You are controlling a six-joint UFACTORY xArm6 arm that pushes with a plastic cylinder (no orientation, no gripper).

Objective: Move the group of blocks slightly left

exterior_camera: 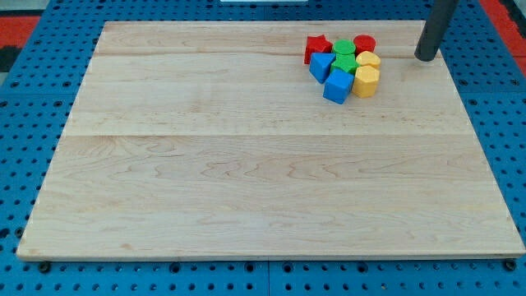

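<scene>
Tight cluster of red, green, blue and yellow blocks [343, 67] near the board's [246, 181] top-right corner, my tip [426, 58] just right, apart; no claw, bare rod.

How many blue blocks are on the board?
2. One blue block sits at the cluster's left edge; the other blue block sits at its bottom, beside a yellow block. More may be hidden.

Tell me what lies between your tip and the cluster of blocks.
Nothing: in the camera view, only bare wooden board separates my tip from the nearest blocks, the red cylinder and yellow block, at its left.
</scene>
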